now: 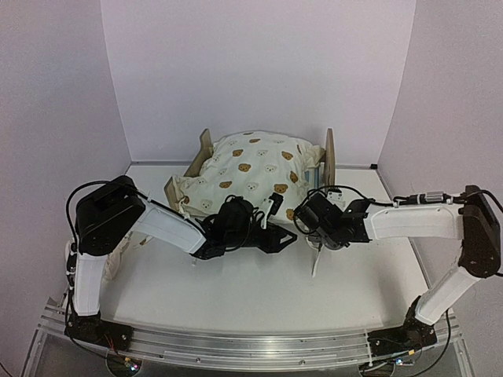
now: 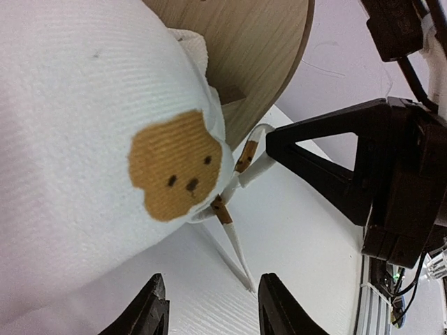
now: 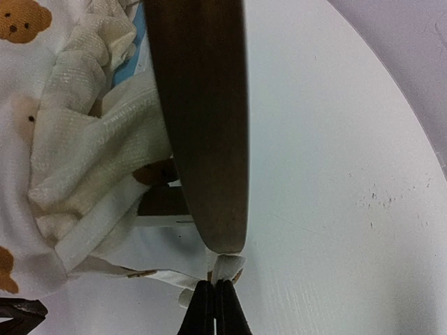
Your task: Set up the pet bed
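The pet bed (image 1: 329, 155) stands at the table's back centre, its plywood end boards showing at left and right. The cream bear-print quilt (image 1: 251, 169) is heaped over it and hides most of the frame. A strip of blue striped mattress (image 3: 137, 42) shows in the right wrist view beside the bed's end board (image 3: 202, 118). My right gripper (image 1: 302, 218) is shut on a quilt tie (image 3: 229, 265) at the board's lower corner. My left gripper (image 1: 288, 238) is open and empty, low over the table just in front of the quilt corner (image 2: 174, 164) and its dangling ties (image 2: 234, 241).
The right gripper's black body (image 2: 363, 167) sits close to the right of the left gripper. A loose tie (image 1: 317, 263) hangs onto the white table (image 1: 259, 298) in front. Lilac walls enclose the back and sides.
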### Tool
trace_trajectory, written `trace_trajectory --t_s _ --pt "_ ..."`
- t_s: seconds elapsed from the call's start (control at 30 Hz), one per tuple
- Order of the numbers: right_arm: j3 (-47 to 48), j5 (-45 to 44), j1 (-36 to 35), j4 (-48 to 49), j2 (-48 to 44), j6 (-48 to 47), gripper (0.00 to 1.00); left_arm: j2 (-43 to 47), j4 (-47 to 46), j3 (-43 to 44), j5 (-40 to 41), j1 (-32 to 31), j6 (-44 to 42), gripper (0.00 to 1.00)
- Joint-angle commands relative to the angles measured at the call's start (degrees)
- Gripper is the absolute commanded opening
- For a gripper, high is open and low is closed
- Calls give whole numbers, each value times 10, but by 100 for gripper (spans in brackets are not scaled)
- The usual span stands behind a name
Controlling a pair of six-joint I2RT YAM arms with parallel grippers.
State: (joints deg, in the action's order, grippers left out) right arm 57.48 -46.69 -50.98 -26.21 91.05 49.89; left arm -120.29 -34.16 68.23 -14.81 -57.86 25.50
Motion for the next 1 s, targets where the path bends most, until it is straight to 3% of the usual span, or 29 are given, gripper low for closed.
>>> trace_trajectory --t_s 0.0,0.63,0.87,0.97 --pt "31 -42 2 20 29 39 0 13 -38 -17 -20 10 -2 44" --pt "28 -106 0 55 95 199 0 118 -60 -184 -10 11 24 42" --pt "22 -110 -9 119 117 196 0 138 -90 -234 -10 10 44 41" --pt "-4 -97 -10 194 123 177 0 147 -100 -255 -11 11 50 41"
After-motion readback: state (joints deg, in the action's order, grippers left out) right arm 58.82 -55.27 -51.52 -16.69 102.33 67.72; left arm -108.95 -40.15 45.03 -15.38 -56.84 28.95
